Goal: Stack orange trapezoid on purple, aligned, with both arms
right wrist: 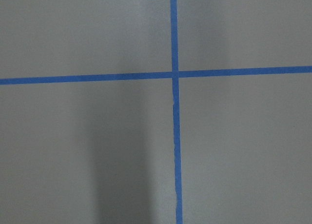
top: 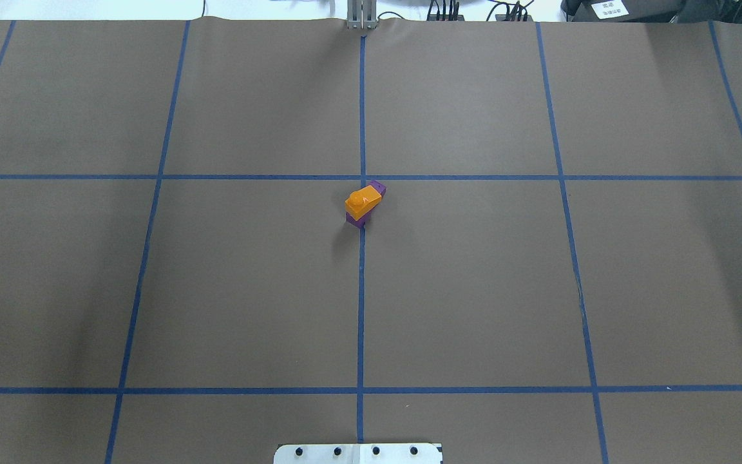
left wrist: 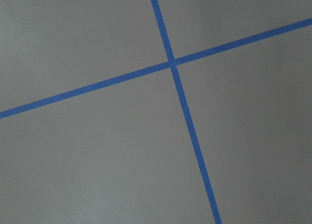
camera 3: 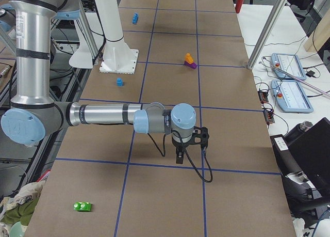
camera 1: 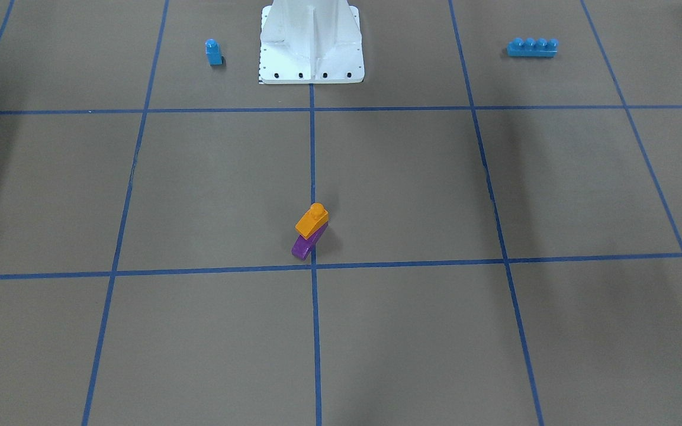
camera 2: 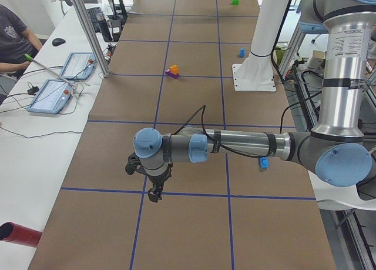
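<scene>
On the brown paper table point(camera 1: 140, 189), gridded with blue tape lines point(camera 1: 313, 148), the small orange plastic trapezoid brick point(camera 1: 311, 222) sits atop the glossy purple plastic wedge brick point(camera 1: 302, 247) at mid-table. The left gripper point(camera 2: 154, 195) and right gripper point(camera 3: 178, 159) hang well apart from the bricks; whether their fingers are released or clenched cannot be told.

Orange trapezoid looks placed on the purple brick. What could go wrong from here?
1. Alignment: in the overhead view the purple shows past the orange trapezoid at its far end, so the stack may be judged offset.
2. Seating: no view shows whether it is pressed fully down; it could tip.
3. Correcting it: the left gripper and right gripper are far off, and a fresh approach could knock the small stack.
</scene>
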{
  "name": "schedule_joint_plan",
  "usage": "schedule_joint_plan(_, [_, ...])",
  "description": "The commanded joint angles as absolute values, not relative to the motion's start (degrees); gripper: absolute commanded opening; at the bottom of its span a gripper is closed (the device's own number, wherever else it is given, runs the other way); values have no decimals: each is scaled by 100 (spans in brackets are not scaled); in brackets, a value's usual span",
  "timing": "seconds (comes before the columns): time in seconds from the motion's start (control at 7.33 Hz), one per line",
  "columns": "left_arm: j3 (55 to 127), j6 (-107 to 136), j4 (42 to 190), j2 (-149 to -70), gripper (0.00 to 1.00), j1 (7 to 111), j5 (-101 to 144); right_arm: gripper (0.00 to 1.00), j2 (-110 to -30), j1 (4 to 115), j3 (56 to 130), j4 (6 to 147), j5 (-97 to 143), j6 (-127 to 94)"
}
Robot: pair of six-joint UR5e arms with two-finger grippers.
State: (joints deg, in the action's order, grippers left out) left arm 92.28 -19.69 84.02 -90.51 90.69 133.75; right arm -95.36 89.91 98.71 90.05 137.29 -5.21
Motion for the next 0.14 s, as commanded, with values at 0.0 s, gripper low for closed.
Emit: schedule_joint_plan(0.0, [9229, -1977, 8402, -9061, 100, 9062, 13368, 100, -9536, 8991, 9870, 9009, 13729, -527])
